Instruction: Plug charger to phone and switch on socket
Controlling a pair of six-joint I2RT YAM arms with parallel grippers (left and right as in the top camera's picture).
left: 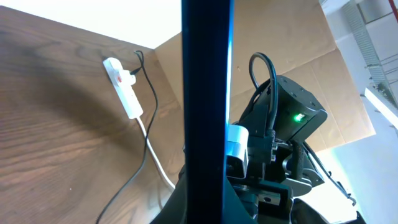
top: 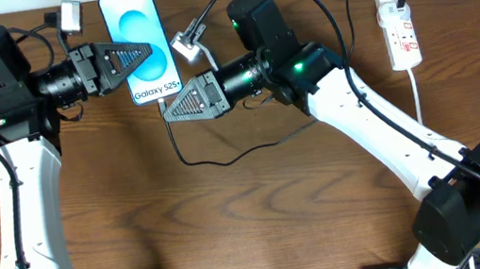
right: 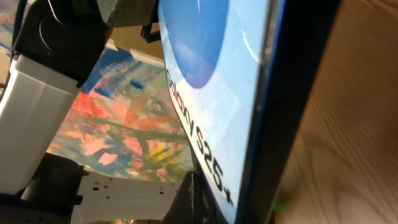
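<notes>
Presently: plug end at the phone's lower edge

Item 1, the phone [top: 139, 35]. Screen lit blue. In the overhead view its long axis runs up and down the frame, with the lettered end toward the arms. The left gripper [top: 147, 49] is clamped on its left side. The left wrist view shows the phone edge-on, running straight up between the fingers.

Item 2, the charger [top: 225, 160]. Thin black cable looping over the table and ending under the tip of the right gripper [top: 168, 109]. The jaws are closed there and appear to pinch the plug end, though the plug itself is hidden. This tip sits just below the middle of the phone's lower edge and points across that edge. The right wrist view is filled by the lower screen at very close range.

Judgement: the port lies just up the frame from the gripper's tip, so the right arm is nearer for insertion, which must run along the long axis.

Item 3, the socket [top: 399, 30]. White strip, well apart at the far right, on the right arm's side.
</notes>
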